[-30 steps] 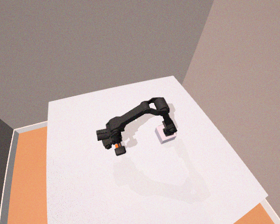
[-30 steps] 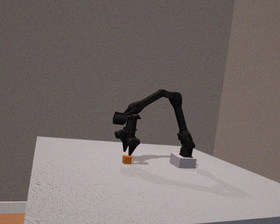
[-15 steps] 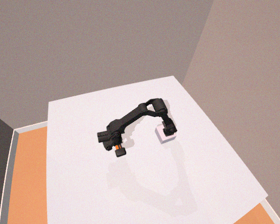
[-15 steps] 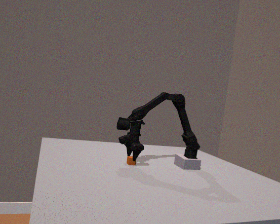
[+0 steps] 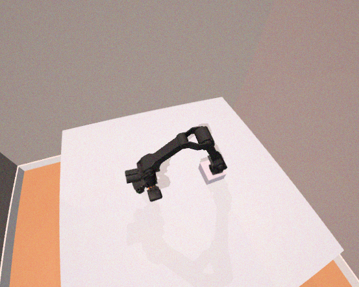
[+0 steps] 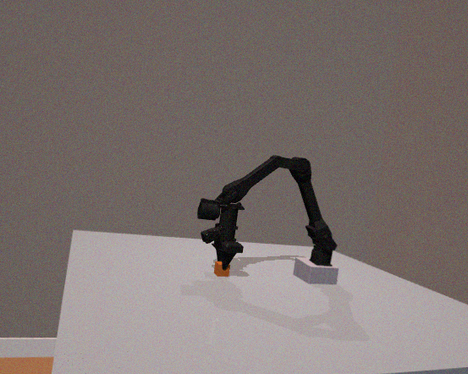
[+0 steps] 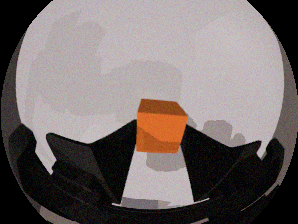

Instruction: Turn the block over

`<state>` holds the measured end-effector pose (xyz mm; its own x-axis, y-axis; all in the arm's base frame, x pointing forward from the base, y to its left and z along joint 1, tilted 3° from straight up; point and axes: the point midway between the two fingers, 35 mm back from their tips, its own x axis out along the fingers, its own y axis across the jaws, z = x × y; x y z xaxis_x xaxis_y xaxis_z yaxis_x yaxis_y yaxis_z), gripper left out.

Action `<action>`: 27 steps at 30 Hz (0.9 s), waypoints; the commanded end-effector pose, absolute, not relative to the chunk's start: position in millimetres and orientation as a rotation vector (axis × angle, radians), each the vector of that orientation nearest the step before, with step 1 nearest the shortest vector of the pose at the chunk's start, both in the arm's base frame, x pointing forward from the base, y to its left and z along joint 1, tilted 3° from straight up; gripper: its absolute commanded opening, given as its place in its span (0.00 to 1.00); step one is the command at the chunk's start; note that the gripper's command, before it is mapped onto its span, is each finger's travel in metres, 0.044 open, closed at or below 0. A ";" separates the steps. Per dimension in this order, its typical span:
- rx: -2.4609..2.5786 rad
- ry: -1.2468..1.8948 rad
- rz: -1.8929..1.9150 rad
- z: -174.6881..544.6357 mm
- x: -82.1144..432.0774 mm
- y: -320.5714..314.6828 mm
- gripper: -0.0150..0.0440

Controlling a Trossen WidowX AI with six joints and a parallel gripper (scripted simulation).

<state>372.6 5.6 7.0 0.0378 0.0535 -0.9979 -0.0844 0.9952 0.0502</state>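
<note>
A small orange block stands at the table surface between my fingertips. A sliver of the block shows under the arm in the top view. In the wrist view its upper face is darker and a shadow crosses the lower part of the face nearest the fingers. I see no mark on the faces in view; the others are hidden. My gripper points down and is shut on the block, one finger against each side. The white table lies beneath.
The arm's base stands on a pale box-shaped pedestal, to the right of the block in the top and exterior views. The arm arches from it over the table. The table's far edge runs behind the arm, and arm shadows fall across the top.
</note>
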 end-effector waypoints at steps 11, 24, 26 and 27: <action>-0.024 1.533 0.099 5.5 371.6 5.1 0.35; -0.024 1.531 0.099 35.5 370.9 3.6 0.25; -0.023 1.511 0.099 34.3 371.4 3.6 0.25; -0.022 1.495 0.099 33.5 371.8 3.6 0.25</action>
